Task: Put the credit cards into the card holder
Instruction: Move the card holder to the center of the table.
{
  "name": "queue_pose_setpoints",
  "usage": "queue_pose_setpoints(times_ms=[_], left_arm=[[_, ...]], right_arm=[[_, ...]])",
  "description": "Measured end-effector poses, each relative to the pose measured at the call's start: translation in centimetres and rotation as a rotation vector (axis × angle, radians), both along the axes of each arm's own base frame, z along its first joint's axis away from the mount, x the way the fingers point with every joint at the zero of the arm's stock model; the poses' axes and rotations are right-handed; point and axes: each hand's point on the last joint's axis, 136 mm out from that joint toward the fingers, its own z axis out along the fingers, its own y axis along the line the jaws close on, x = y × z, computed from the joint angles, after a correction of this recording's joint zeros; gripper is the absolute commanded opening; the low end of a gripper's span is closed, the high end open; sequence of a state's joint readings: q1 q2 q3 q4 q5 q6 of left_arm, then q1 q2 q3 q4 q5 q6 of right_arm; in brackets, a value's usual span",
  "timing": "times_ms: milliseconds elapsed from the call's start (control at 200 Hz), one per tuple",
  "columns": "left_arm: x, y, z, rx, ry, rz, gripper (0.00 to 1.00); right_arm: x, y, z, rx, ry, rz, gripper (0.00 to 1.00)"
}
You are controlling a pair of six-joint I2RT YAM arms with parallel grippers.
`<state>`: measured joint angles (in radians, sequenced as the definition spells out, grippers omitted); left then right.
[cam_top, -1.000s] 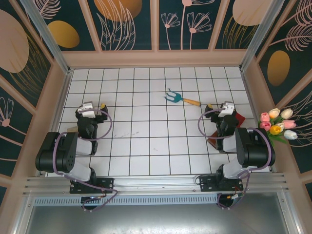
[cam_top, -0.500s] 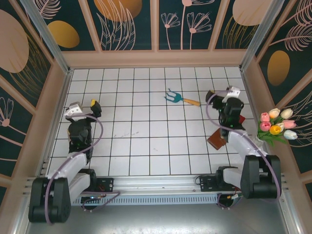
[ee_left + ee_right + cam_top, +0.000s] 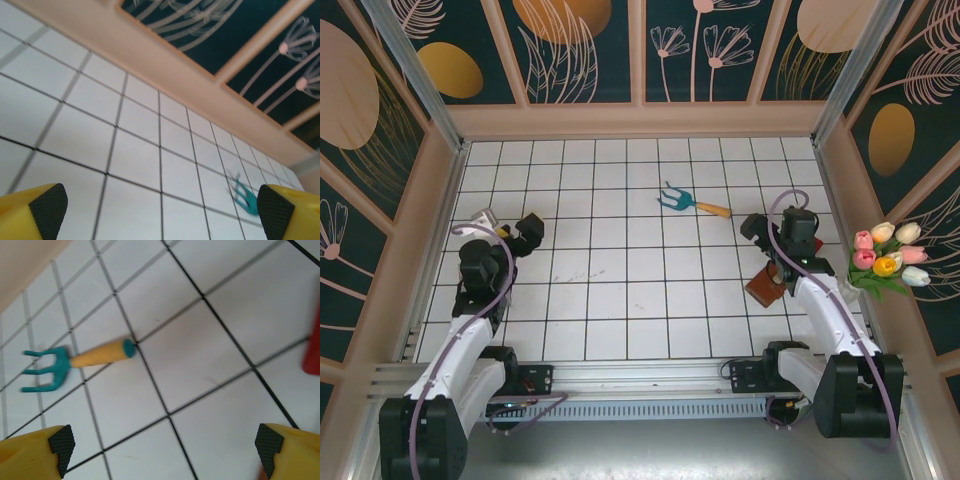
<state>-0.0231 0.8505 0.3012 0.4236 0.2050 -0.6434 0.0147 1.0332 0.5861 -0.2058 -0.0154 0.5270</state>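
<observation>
Our left gripper hovers over bare tiles at left, fingers spread and empty. Our right gripper, also spread and empty, hangs just beyond the brown card holder lying at right, probably poised to reach down. A garden fork lies mid-table.

We find the garden fork lying on the desk behind its middle and a little to the right, tines pointing left. The card holder lies near the desk's right edge, in front of the fork and partly under the right arm. The flowers sit off the desk, to the card holder's right. The right tool hangs between fork and card holder. The left tool is over the left side, well apart from the fork.
</observation>
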Motion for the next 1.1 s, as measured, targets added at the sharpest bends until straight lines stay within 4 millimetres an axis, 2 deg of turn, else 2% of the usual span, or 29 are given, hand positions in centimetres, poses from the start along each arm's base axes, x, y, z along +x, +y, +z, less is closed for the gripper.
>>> queue_pose_setpoints(times_ms=[175, 285, 375, 565, 736, 856, 981, 1096], left_arm=[[0.2, -3.6, -1.8, -0.051, 0.122, -0.178, 0.99], [-0.2, -5.8, -1.6, -0.050, 0.142, -0.262, 0.99], [-0.5, -6.8, -1.4, -0.053, 0.144, -0.303, 0.99], [-0.7, -7.1, -1.6, -0.053, 0.156, -0.312, 0.99], [-0.7, -7.1, -1.9, -0.053, 0.167, -0.312, 0.99], [-0.6, -7.2, -2.5, -0.054, 0.189, -0.314, 0.99], [-0.7, -7.4, -3.0, -0.056, 0.209, -0.322, 0.99], [-0.7, -7.4, -3.0, -0.056, 0.210, -0.323, 0.99]], right_arm=[[-1.2, -1.4, -3.4, -0.001, 0.144, -0.115, 0.91], [-1.6, -1.5, -5.2, 0.024, 0.210, -0.162, 0.89], [-1.8, -1.3, -5.5, 0.038, 0.226, -0.180, 0.89], [-2.6, 0.3, -5.7, 0.000, 0.255, -0.148, 0.89], [-3.3, 2.4, -4.7, -0.038, 0.254, -0.105, 0.88], [-3.6, 3.5, -5.4, -0.016, 0.277, -0.084, 0.89], [-4.7, 2.7, -7.1, -0.023, 0.339, -0.147, 0.89], [-5.5, 1.4, -7.6, -0.041, 0.363, -0.214, 0.89]])
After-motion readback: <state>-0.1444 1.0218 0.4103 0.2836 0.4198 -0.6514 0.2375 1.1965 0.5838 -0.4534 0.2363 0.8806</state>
